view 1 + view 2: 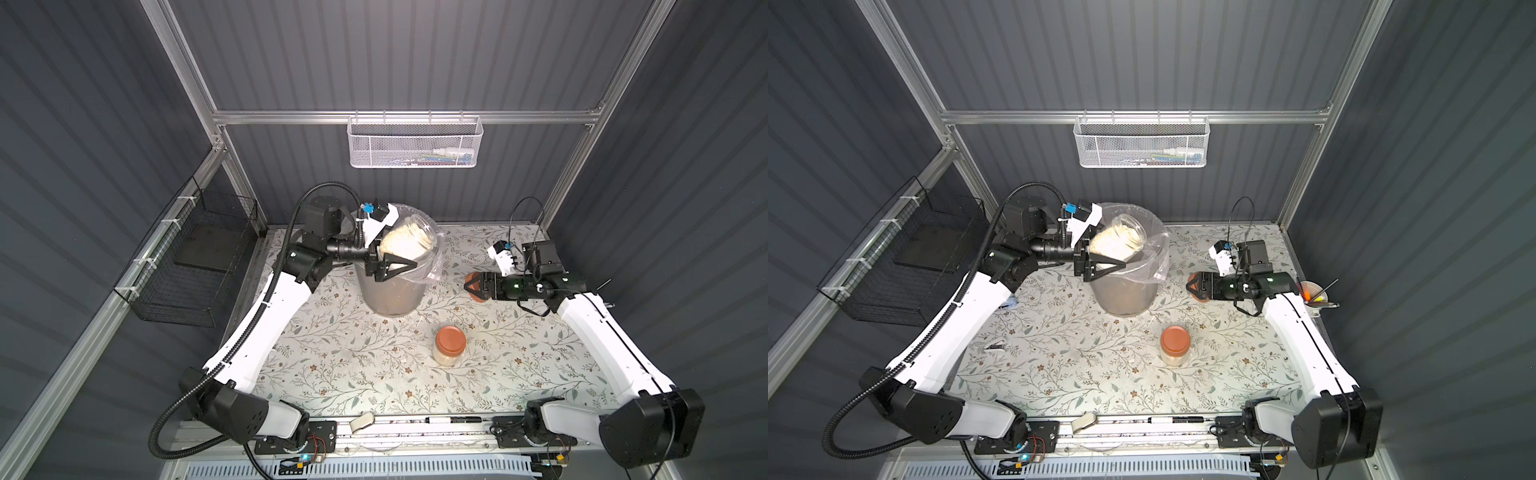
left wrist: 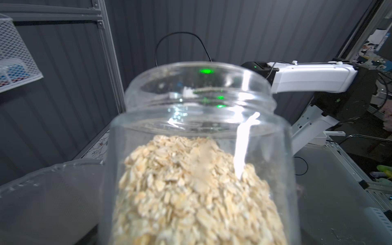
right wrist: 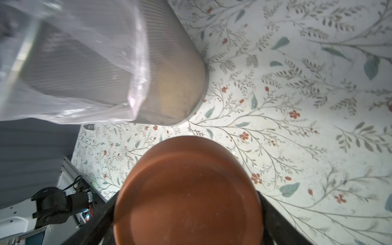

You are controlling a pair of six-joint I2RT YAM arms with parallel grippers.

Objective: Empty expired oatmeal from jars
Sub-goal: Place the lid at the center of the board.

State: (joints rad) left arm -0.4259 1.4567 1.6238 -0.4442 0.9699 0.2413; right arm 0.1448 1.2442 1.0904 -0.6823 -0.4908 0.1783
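**Top views.** In both top views the left gripper (image 1: 399,259) is clamped on the body of the open jar (image 1: 409,243), with its jaws spread only to the jar's width. The jar lies tilted above the mouth of the bin (image 1: 392,297), so that the oatmeal (image 1: 399,247) will land inside the liner (image 1: 432,266) once the jar is tipped further. The right gripper (image 1: 469,286) holds the removed lid (image 1: 469,277) above the table (image 1: 332,365), well clear of the bin, which leaves the pour path free. The capped jar (image 1: 450,345) stands upright nearer the robot, apart from both arms. In a top view a cup of pens (image 1: 1312,293) sits at the table edge just behind the right arm, so room to retreat there is limited.

**Left wrist view.** The oatmeal (image 2: 191,191) rests toward the jar's base and the neck is bare. Judgement: pouring has not begun. The liner rim (image 2: 42,176) lies below the jar.

**Right wrist view.** The jaws stand wide, with one finger (image 3: 99,222) on each side of the lid (image 3: 186,191), gripping it across its diameter. Bare table lies between the lid and the bin (image 3: 169,80).
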